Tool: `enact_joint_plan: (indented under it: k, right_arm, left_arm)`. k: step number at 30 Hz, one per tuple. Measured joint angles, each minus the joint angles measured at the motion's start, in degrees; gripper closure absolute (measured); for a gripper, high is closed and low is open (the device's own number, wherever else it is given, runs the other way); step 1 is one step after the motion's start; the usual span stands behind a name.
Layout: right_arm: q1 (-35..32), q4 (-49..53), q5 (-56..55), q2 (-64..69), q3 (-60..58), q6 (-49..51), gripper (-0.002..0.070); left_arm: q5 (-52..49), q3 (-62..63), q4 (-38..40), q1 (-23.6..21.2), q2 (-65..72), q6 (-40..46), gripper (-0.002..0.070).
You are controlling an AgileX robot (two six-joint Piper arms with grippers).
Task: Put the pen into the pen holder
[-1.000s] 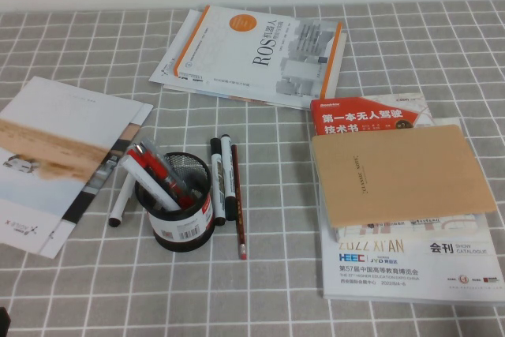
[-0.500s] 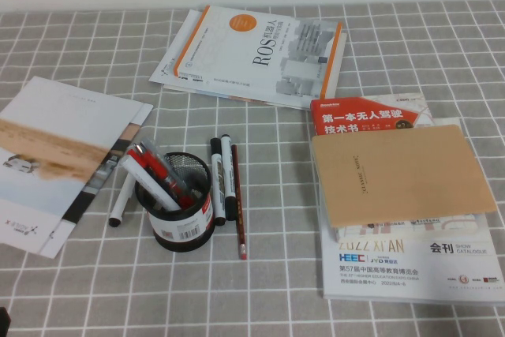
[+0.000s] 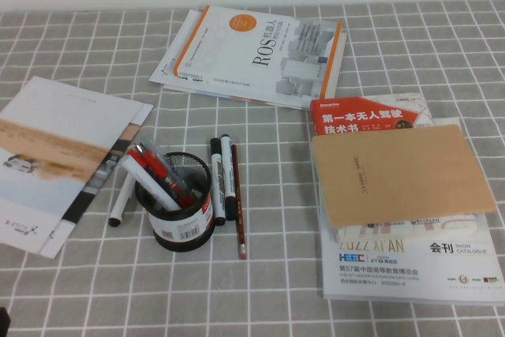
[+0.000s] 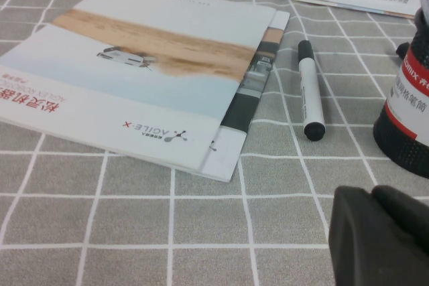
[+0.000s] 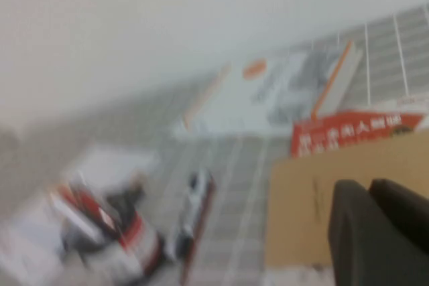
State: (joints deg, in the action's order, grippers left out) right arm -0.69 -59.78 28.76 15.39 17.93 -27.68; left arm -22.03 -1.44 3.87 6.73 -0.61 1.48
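The pen (image 3: 237, 201), a very thin dark-red stick with a small red tip, lies flat on the checked cloth just right of the pen holder (image 3: 175, 204). The holder is a black mesh cup with a barcode label, and red-and-white pens stand in it. Two white markers (image 3: 222, 179) with black caps lie between the holder and the pen. My left gripper (image 4: 373, 196) is shut and empty, low over the cloth near the holder's base (image 4: 407, 122). My right gripper (image 5: 368, 192) is shut and empty, raised in front of the brown notebook (image 5: 301, 212). Neither arm shows in the high view.
A third marker (image 3: 121, 204) lies left of the holder beside a brochure (image 3: 55, 151). A white-and-orange book stack (image 3: 256, 54) sits at the back. The brown notebook (image 3: 398, 173) tops a pile of catalogues (image 3: 410, 262) on the right.
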Motion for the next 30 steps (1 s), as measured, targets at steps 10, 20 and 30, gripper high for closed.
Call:
enact_joint_plan:
  k: [10, 20, 30]
  right_arm:
    - [0.00, 25.85, 27.06, 34.32, 28.05, 6.00, 0.0689]
    - [16.00, 51.46, 41.27, 54.76, 45.17, 28.43, 0.0689]
    - [29.51, 55.97, 41.56, 72.27, 57.15, 34.92, 0.0689]
  left_arm:
    - [0.00, 0.00, 0.00, 0.00, 0.00, 0.00, 0.0678]
    - [0.00, 0.00, 0.00, 0.00, 0.00, 0.00, 0.0678]
    - [0.00, 0.00, 0.00, 0.00, 0.00, 0.00, 0.0678]
